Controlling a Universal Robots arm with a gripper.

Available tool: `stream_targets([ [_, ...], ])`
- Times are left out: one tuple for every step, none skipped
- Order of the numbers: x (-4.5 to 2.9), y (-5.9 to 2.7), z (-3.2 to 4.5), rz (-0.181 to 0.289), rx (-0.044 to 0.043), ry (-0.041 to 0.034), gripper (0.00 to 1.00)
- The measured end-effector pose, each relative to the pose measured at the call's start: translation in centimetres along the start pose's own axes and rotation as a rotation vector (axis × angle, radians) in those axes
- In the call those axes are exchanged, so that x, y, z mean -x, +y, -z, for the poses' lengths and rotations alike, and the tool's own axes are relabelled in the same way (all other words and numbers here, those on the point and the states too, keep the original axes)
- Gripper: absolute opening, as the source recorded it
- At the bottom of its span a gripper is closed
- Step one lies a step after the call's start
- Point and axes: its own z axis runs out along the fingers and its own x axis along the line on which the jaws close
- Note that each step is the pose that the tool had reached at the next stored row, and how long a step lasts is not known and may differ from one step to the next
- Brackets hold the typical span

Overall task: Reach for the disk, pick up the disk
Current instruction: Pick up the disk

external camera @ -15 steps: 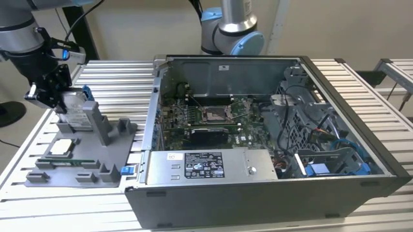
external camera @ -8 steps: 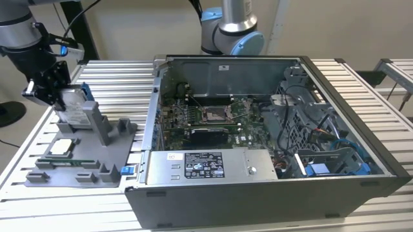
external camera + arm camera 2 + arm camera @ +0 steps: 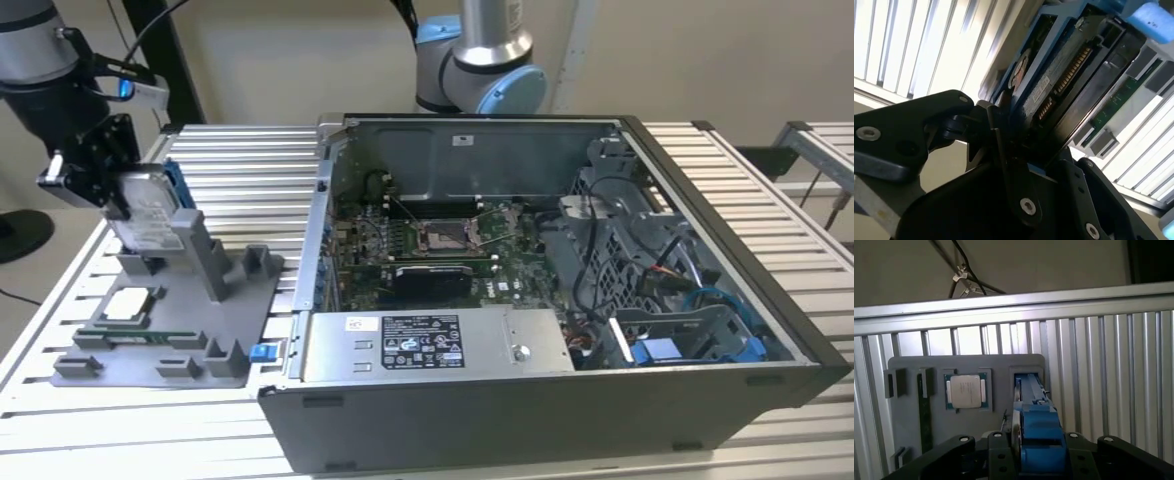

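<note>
The disk [image 3: 147,215] is a silver-grey drive with blue side rails, standing on edge at the slot of a grey holder tray [image 3: 200,330] on the exterior view's left. My gripper [image 3: 104,185] comes down on it from above and is shut on its upper part. In the second wrist view the disk [image 3: 1054,85] shows its circuit side and connector, clamped between the black fingers [image 3: 1009,165]. In the first wrist view the blue rail of the disk [image 3: 1036,435] sits between the gripper [image 3: 1034,450] fingers. Whether the disk's lower edge still rests in the slot is hidden.
A pale square processor chip [image 3: 127,305] [image 3: 965,391] and a green memory stick [image 3: 134,338] lie on the tray. An open computer case [image 3: 467,420] with a grey stickered box [image 3: 427,345] stands to the exterior view's right. All rest on a slatted metal table [image 3: 240,170].
</note>
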Motion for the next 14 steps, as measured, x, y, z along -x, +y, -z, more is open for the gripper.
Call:
stream_targets([
  [0.01,0.0,0.26,0.003,0.0003,0.0,0.0],
  [0.02,-0.01,0.53,0.008,0.0004,-0.0001,0.0],
  [0.03,-0.01,0.82,0.014,0.0005,-0.0002,0.0],
  [0.04,-0.01,1.13,0.019,0.0006,-0.0003,0.0],
  [0.05,-0.02,1.43,0.022,0.0009,-0.0002,0.0],
  [0.06,-0.02,1.73,0.026,0.001,-0.0003,0.0],
  [0.07,-0.03,2.01,0.029,0.0011,-0.0004,0.0],
  [0.08,-0.03,2.28,0.032,0.0012,-0.0004,0.0],
  [0.09,-0.03,2.54,0.035,0.0013,-0.0004,0.0],
  [0.1,-0.03,2.76,0.037,0.0015,-0.0004,0.0],
  [0.11,-0.04,2.98,0.039,0.0015,-0.0004,0.0],
  [0.11,-0.04,3.2,0.04,0.0015,-0.0005,0.0],
  [0.12,-0.04,3.41,0.041,0.0015,-0.0005,0.0],
  [0.13,-0.05,3.6,0.042,0.0015,-0.0006,0.0],
])
